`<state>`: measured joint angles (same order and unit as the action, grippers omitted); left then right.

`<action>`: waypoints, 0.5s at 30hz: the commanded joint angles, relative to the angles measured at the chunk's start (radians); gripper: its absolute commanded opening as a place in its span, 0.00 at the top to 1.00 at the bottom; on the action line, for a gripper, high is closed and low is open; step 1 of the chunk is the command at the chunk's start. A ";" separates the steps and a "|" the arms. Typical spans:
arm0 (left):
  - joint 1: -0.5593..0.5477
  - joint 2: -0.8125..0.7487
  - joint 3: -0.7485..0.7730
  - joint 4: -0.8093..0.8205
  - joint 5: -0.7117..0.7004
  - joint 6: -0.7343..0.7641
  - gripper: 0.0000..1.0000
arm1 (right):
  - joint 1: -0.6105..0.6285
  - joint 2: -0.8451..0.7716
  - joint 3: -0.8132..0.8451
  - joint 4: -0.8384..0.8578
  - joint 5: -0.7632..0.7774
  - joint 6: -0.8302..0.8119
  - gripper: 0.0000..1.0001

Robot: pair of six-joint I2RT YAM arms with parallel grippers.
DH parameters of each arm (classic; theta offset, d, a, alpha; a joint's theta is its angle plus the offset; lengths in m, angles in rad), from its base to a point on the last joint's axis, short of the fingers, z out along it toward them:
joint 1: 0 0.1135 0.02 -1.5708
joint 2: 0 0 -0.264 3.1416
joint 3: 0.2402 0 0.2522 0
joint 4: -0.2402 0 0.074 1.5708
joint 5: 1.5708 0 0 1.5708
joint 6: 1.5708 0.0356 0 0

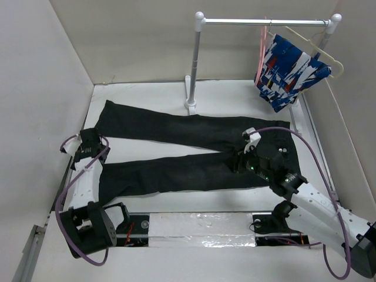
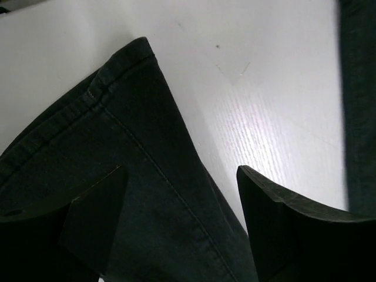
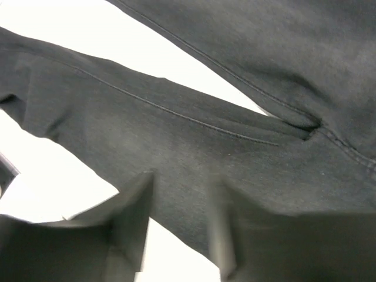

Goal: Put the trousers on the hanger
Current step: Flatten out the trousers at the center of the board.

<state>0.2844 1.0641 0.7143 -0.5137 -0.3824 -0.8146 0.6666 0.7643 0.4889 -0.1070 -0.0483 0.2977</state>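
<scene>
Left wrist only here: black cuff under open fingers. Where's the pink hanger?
Observer: The hanger hangs on the rail at the back right, beside a patterned garment, well apart from the trousers.
Operator: Right arm?
Observer: The right end effector is over the trousers' crotch, toward the waist end, jaws apart.
Operator: Trousers flat?
Observer: Yes, spread on the table, waist to the right and both legs pointing left. The left end effector sits at the cuff ends.
</scene>
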 commanded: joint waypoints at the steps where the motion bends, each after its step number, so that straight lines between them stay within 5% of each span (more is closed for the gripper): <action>1: 0.004 0.092 -0.004 0.009 -0.016 -0.017 0.27 | 0.010 -0.036 -0.007 -0.013 -0.009 -0.003 0.47; 6: 0.004 0.265 0.042 0.063 -0.081 -0.047 0.36 | 0.010 -0.065 -0.019 -0.033 -0.005 -0.003 0.42; 9: 0.004 0.362 0.089 0.072 -0.066 -0.046 0.64 | 0.010 -0.069 -0.027 -0.033 0.007 -0.005 0.42; 10: 0.004 0.381 0.097 0.076 -0.061 -0.044 0.85 | 0.010 -0.071 -0.030 -0.033 0.011 -0.005 0.42; 11: 0.004 0.396 0.108 0.093 -0.055 -0.040 0.95 | 0.010 -0.071 -0.030 -0.033 0.018 -0.005 0.42; 15: -0.010 0.441 0.218 0.139 -0.003 -0.015 1.00 | 0.010 -0.051 -0.029 -0.013 0.044 -0.006 0.44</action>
<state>0.2825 1.5093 0.8318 -0.4389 -0.4023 -0.8429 0.6693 0.7101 0.4572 -0.1505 -0.0368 0.2985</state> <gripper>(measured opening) 0.010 0.563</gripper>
